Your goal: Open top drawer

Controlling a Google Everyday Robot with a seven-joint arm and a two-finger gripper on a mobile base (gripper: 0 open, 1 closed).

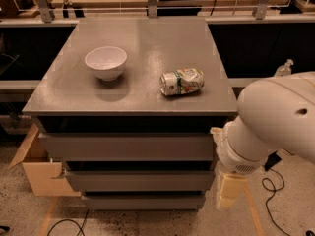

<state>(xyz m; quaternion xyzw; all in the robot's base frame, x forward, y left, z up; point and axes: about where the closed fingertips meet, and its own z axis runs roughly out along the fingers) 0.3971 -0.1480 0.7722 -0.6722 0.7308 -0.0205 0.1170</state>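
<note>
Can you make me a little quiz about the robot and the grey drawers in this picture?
1. True or false: the round white bowl sits inside the wide matte grey top drawer.
2. Pick one. The robot's pale gripper hangs: A) high up on the left; B) low on the right, beside the grey cabinet; C) in the middle, over the bowl.
3. Fill the gap: the crushed metal can lies on its ____.

Key: 1 false, the bowl stands on the cabinet's top; 2 B; 3 side.
</note>
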